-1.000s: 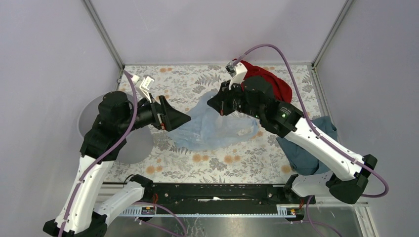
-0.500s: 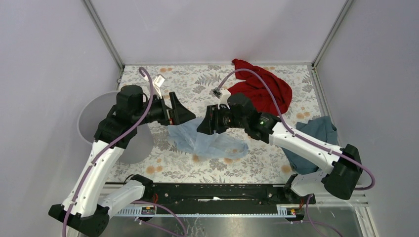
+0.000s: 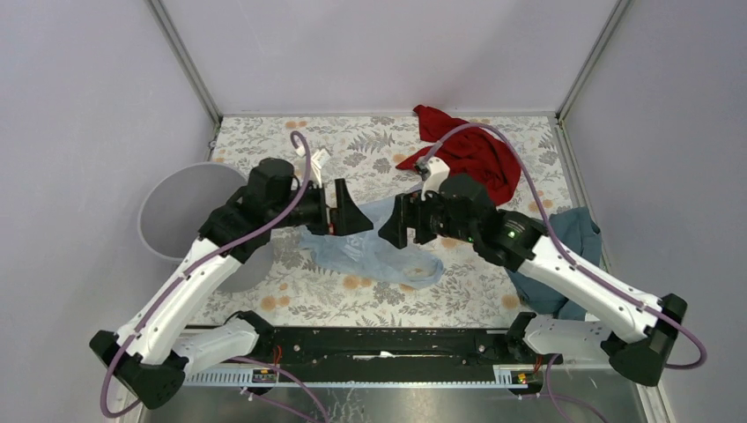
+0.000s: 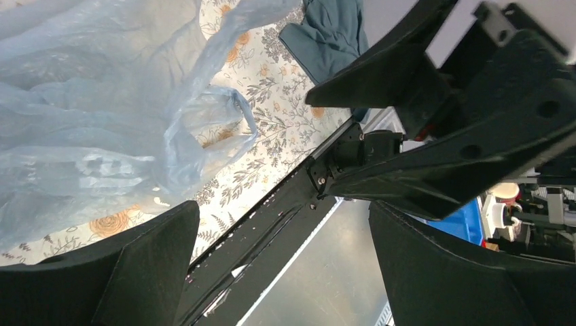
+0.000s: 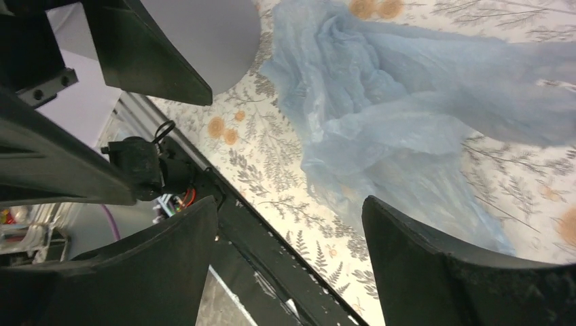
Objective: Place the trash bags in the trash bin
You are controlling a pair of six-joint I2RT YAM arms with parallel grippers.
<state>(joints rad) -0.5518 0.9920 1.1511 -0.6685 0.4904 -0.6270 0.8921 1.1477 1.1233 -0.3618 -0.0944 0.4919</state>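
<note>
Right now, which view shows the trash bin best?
Top external: the trash bin shows its open mouth and near wall at the left, with the left arm crossing its right side. Right wrist catches only a slice of its grey wall. Left wrist shows none of it.

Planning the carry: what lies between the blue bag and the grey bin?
Top view: the left arm crosses above that stretch; under it, only floral table cover lies between the trash bag and the trash bin.

bag (image 3: 370,253): 1 | bin (image 3: 176,207): 1 | red cloth (image 3: 476,154): 1 | teal cloth (image 3: 581,231): 1
</note>
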